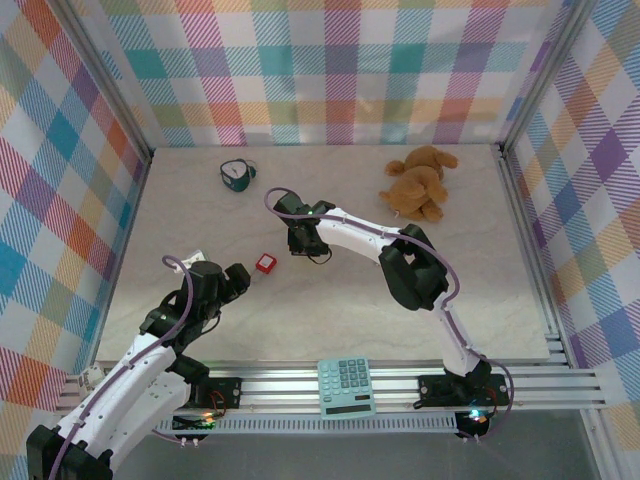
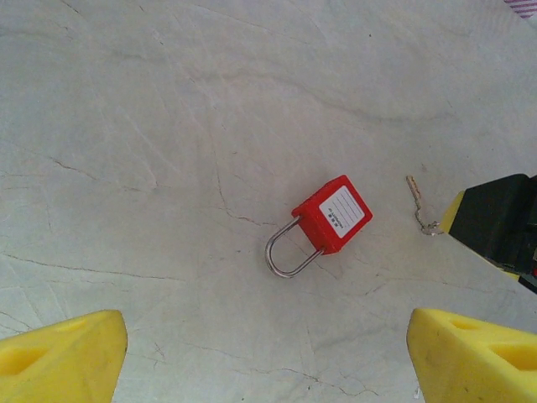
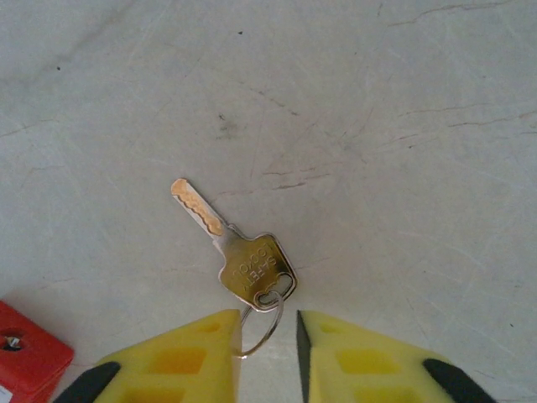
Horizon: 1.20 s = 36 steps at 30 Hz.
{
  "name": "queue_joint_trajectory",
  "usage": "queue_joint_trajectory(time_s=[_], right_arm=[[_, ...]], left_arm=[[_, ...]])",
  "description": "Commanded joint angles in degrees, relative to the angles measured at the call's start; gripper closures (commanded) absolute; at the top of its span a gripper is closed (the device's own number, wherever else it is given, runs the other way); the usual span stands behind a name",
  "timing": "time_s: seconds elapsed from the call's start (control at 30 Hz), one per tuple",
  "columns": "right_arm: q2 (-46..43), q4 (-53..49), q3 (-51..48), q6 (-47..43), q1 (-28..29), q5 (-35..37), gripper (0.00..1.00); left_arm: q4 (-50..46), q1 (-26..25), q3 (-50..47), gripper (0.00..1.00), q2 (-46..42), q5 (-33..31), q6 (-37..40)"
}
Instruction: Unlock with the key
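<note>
Currently the key [image 3: 235,252] is lying flat on the table [image 3: 377,126], near the red padlock [image 2: 333,214] but not touching it. The right gripper [image 3: 268,319] is sitting low at its bow end, jaws narrow, straddling the key ring [image 3: 273,306]; can't tell if it's actually pinching anything. The left gripper [image 2: 267,336] is hovering wide and empty to the left of the padlock. Risk I'm seeing: the fingers are lining up on the thin ring instead of the bow, so on a lift the key could dangle, swing or slip out, and the blade won't line up with the padlock.
</note>
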Motion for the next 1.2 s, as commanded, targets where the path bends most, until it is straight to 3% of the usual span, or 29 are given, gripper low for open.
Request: queue_joint_trajectory(time_s=[0.0, 0.5, 1.17], right_arm=[[0.26, -1.16, 0.76, -0.55, 0.16, -0.64, 0.77], [0.51, -0.29, 0.53, 0.18, 0.19, -3.04, 0.77], [-0.91, -0.54, -0.05, -1.11, -0.01, -1.22, 0.91]], left_arm=[[1.50, 0.52, -1.05, 0.14, -0.69, 0.26, -0.10], [1.71, 0.57, -1.23, 0.13, -0.73, 0.44, 0.20], [1.48, 0.55, -1.14, 0.13, -0.94, 0.26, 0.59]])
